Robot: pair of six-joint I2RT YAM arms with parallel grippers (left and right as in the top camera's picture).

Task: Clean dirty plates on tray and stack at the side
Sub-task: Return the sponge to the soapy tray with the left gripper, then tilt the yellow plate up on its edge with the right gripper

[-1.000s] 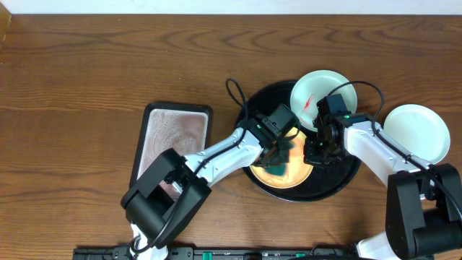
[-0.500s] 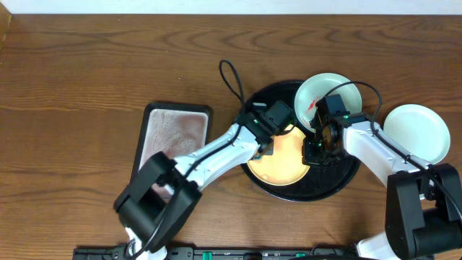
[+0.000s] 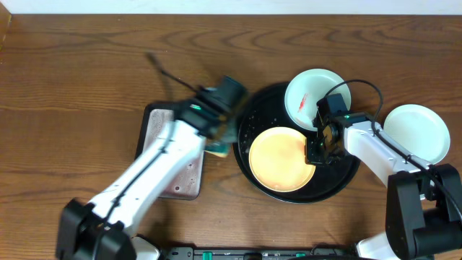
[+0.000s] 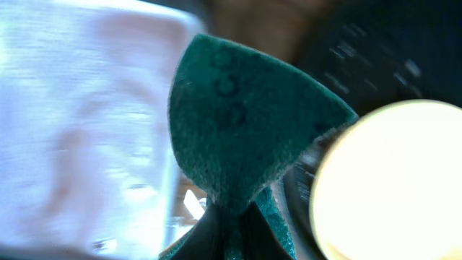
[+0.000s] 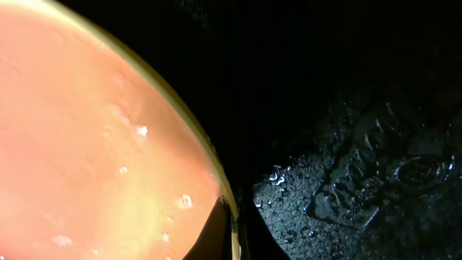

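A brown wood-grain table (image 3: 72,72) fills the view, pale strip (image 3: 231,6) beyond.

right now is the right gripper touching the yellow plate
Touching. The right wrist view shows the right gripper shut on the yellow plate at its rim, one finger on each side of it.

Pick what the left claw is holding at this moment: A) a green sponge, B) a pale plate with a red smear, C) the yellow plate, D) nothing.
A: in the left wrist view the left claw is pinched shut on the green sponge; the yellow plate is gripped at its rim by the right claw.
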